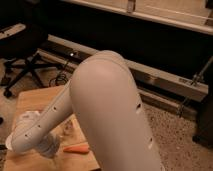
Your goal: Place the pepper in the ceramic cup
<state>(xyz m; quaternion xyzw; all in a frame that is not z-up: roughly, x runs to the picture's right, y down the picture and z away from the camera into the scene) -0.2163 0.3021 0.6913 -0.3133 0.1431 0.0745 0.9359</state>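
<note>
At the lower left, over the light wooden table (37,100), the big white robot arm (105,110) ends in its grey two-finger gripper (50,148), jaws apart and holding nothing. Just to its right, not touching it, the slender orange-red pepper (76,148) lies flat on the table, long axis running left to right. The small white ceramic cup cannot be made out; the arm may be hiding it. Grasping the pepper looks like a short shift rightward.
</note>
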